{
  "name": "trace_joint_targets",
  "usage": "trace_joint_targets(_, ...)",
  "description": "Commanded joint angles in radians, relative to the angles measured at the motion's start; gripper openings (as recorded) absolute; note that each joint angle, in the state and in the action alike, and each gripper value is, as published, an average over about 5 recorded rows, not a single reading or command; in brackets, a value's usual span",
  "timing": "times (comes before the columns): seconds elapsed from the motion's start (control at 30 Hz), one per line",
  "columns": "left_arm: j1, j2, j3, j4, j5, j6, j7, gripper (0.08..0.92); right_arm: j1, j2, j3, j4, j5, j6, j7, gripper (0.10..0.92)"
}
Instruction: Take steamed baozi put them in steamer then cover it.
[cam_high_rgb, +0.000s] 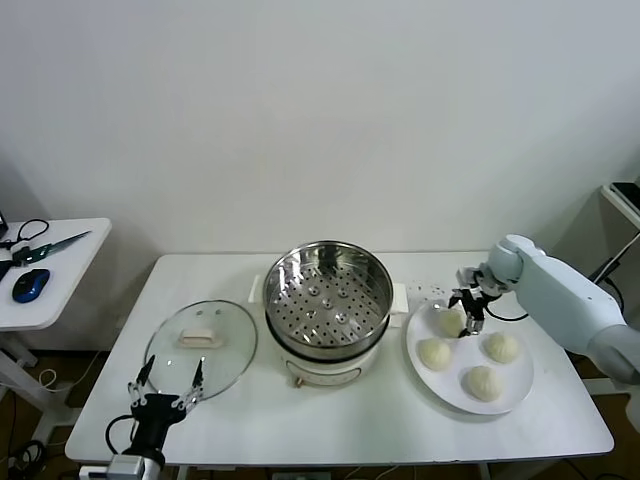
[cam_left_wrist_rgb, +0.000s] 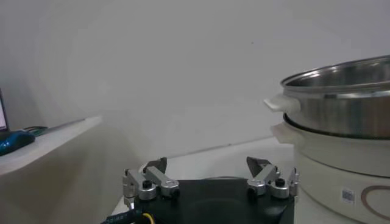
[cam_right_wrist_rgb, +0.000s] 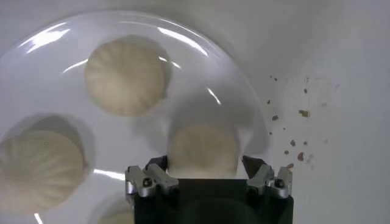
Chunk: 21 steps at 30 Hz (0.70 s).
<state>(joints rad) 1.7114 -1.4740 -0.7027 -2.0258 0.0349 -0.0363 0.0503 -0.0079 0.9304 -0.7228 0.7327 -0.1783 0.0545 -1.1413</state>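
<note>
Stage: first baozi pickup, steamer empty.
Four steamed baozi sit on the white plate; the right gripper brackets the rear one, contact unconfirmed. The cover lies left of the steamer. The left gripper waits open nearby.

Place: I work in what looks like a lab or test room.
Wall: bare white in front of me.
Tables: plain white table; side table with mouse and cables.
Props: steamer, plate.
</note>
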Motion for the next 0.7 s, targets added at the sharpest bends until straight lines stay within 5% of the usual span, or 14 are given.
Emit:
trace_joint_targets(0.03, 0.002, -0.002, 0.001, -0.001, 0.000, -0.001, 0.000, 0.823, 0.002, 0.012, -0.008, -0.012, -0.005, 0.000, 0.000, 0.686)
trace_joint_targets(0.4, 0.018, 0.003, -0.002, -0.011, -0.002, -0.004, 0.000, 0.823, 0.142, -0.044, -0.113, 0.092, 0.076, 0.048, -0.022, 0.669)
trace_joint_targets(0.7, 0.027, 0.007, 0.000, -0.020, -0.001, 0.000, -0.002, 0.823, 0.565, 0.034, -0.415, 0.157, 0.135, 0.269, -0.098, 0.670)
